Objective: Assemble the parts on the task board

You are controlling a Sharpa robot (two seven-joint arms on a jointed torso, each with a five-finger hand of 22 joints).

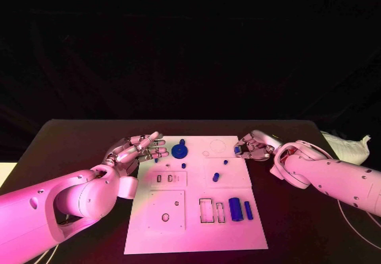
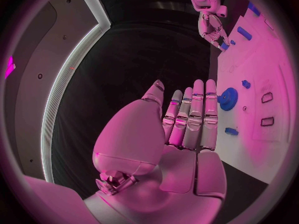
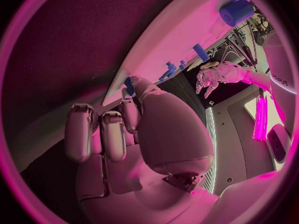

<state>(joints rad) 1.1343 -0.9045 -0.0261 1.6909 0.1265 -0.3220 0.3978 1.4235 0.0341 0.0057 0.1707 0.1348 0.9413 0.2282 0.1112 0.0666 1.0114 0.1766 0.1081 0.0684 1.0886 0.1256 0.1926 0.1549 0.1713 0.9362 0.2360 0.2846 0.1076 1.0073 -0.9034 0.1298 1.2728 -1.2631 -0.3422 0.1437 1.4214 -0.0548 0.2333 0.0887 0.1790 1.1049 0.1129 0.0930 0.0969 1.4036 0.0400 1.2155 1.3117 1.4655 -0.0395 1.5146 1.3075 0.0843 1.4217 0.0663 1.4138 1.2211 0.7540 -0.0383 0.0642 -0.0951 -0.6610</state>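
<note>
Presently, the task board [image 1: 194,220], a white plate, lay at the middle of the black table [image 1: 71,137], its long side running from near to far.

Left hand [image 1: 136,149]: at the board's far left edge, fingers extended and apart, holding nothing; the left wrist view showed the fingers [image 2: 194,115] straight and side by side over dark table just beside the board.

Right hand [image 1: 254,146]: at the board's far right edge, fingers curled in on a small blue part [image 1: 237,149] pinched at the fingertips; the right wrist view showed the same blue piece [image 3: 129,86] at the fingertips, against the board's edge.

Parts on the board:
- blue gear [image 1: 179,150], far left area, just right of the left hand's fingertips.
- small blue peg [image 1: 183,165], just near of the gear.
- small blue peg [image 1: 226,162], far right area, near the right hand.
- short blue cylinder [image 1: 216,176], centre of the board.
- large blue cylinder [image 1: 235,209], lying lengthwise at the near right.
- slim blue bar [image 1: 248,210], just right of the large cylinder.

Board features: two rectangular slots [image 1: 212,211] left of the large cylinder; an oval hole [image 1: 165,217] at the near left.
</note>
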